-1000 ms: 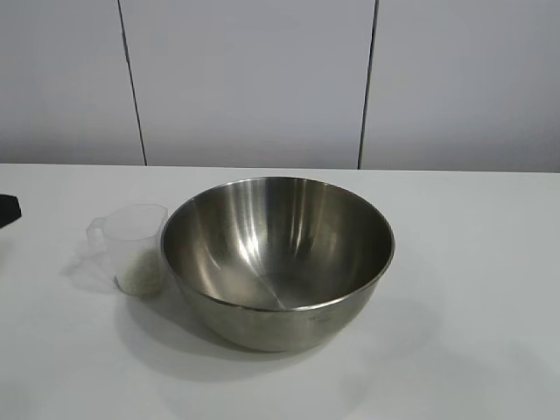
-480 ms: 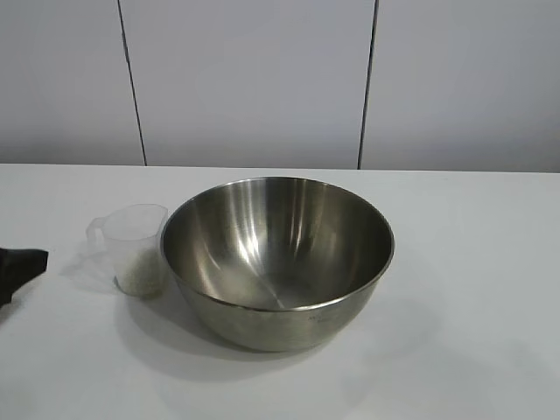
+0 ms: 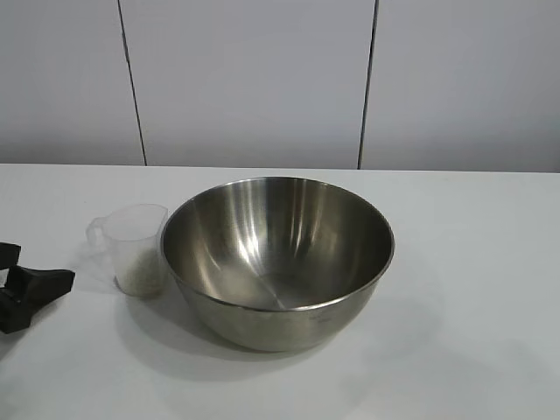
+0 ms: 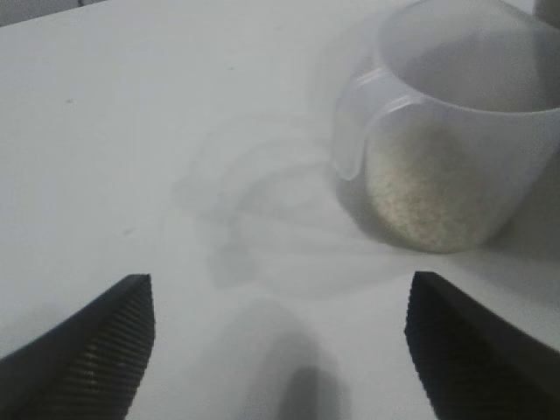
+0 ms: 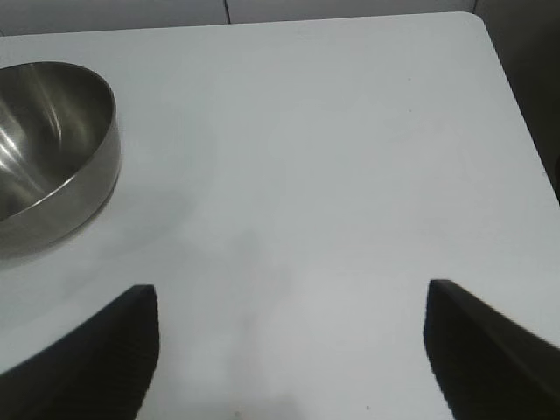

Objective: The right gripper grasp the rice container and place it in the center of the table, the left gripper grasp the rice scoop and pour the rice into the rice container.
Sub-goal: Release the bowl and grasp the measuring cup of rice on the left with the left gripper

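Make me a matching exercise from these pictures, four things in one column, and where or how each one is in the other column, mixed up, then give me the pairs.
Things:
1. rice container
2. rice scoop
3. left claw
4. right claw

States:
A. open above bare table, off to one side of the steel bowl
B. standing upright with the rice inside, touching nothing but the table
C. empty, in the middle of the table
D. open, low at the exterior view's left edge, pointing at the plastic cup

Pairs: 1-C, 2-B, 3-D, 4-A
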`<state>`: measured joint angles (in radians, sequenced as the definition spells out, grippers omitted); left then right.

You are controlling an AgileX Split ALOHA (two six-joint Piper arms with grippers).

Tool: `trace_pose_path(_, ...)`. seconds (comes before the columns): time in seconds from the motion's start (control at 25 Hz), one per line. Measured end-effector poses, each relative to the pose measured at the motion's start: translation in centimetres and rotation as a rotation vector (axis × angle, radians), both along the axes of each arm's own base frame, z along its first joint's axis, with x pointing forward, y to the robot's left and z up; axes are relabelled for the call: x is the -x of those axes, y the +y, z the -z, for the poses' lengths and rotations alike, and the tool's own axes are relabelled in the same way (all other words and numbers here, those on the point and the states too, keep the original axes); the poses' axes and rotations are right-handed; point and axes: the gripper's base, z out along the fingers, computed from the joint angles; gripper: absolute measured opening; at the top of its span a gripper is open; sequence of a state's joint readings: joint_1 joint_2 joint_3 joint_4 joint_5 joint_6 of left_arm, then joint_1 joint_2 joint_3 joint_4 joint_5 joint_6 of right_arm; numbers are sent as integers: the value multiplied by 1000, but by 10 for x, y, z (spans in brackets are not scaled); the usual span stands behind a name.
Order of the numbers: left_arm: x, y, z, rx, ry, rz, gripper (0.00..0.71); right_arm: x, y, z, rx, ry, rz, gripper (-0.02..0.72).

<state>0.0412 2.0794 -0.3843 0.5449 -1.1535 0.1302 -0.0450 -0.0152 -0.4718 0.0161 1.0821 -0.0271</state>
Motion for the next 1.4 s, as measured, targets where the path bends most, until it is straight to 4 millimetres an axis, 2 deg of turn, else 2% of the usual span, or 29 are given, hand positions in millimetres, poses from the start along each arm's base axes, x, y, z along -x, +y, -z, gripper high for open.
trace_pose_path(0.32,-23,-7,5,35,-21,11,570,0,0,0,0,0,0,568)
trace_pose_path(0.68,-42,-4,10,101,-15,-57,570,0,0,0,0,0,0,568)
trace_pose_path(1.0,-44,-4,10,165,12,-89,570,0,0,0,0,0,0,568)
trace_pose_path(1.4,-46,-7,8,158,0,-37,570,0,0,0,0,0,0,568)
